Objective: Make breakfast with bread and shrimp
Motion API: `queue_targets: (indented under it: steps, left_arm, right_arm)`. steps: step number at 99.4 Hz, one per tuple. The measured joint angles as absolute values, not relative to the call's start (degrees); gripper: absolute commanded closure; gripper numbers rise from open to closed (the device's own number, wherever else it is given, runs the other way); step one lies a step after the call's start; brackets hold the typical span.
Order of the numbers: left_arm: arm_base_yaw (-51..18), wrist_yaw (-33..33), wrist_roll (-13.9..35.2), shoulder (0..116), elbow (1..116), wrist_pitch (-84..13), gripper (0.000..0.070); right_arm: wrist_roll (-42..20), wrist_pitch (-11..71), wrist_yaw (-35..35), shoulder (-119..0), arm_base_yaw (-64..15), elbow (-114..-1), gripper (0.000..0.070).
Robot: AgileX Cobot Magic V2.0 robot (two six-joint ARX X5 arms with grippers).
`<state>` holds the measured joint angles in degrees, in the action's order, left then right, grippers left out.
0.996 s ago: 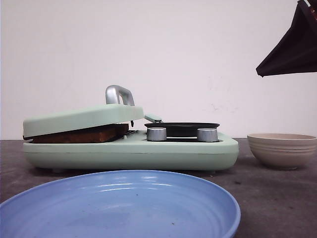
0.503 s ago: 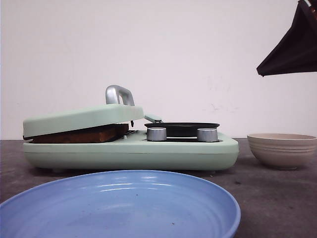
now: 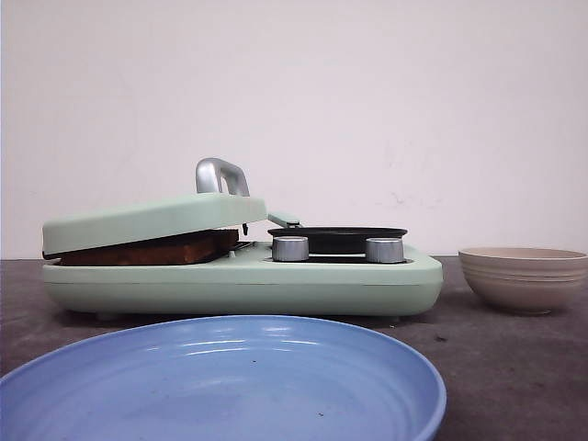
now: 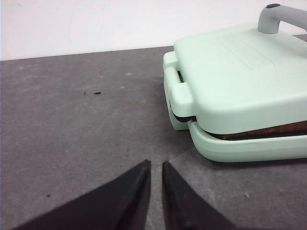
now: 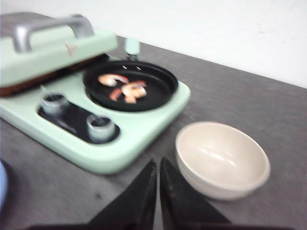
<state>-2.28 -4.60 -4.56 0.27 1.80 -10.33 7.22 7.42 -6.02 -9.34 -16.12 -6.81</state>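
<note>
The bread (image 3: pixel 147 250) lies under the nearly closed lid (image 3: pixel 152 220) of the mint-green breakfast maker (image 3: pixel 239 285). Only its brown edge shows, also in the left wrist view (image 4: pixel 268 131). Several shrimp (image 5: pixel 123 87) lie in the black pan (image 5: pixel 129 86) on the maker's right side. My left gripper (image 4: pixel 156 165) hovers over bare table near the maker's left end, its jaws almost together and empty. My right gripper (image 5: pixel 158 163) is above the table between the maker and the beige bowl (image 5: pixel 221 160), its jaws together and empty. Neither gripper shows in the front view.
A blue plate (image 3: pixel 220 386) fills the near foreground. The beige bowl (image 3: pixel 524 276) stands empty to the right of the maker. Two silver knobs (image 3: pixel 290 248) (image 3: pixel 385 250) sit in front of the pan (image 3: pixel 337 239). The lid has a silver handle (image 3: pixel 221 175).
The dark shape of my right arm at the upper right of the front view has left that view. Nothing else has moved.
</note>
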Motion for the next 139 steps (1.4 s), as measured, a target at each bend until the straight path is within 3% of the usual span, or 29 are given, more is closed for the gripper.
queue_targets:
  steps: [13,26,64,139]
  left_arm:
    - [-2.28,-4.56,-4.54,0.27,1.8,-10.33,0.0697]
    - [-2.31,-4.51,-4.54,0.27,1.8,-10.33,0.0697]
    - [-2.28,-4.49,-4.54,0.3,1.8,-10.33,0.0697]
    - [-2.28,-4.49,-4.54,0.3,1.8,-10.33,0.0697]
  right_arm:
    - [7.77,10.76,-6.96,-0.34,-11.25,-1.85,0.07]
    - [7.66,10.61,-7.27,-0.38,-8.03,-1.3,0.07]
    - [1.69,9.98,-6.85,-0.25,-8.25,-1.15,0.07]
    - [1.23,8.69,-6.9,-0.25,-8.25,-0.97,0.07]
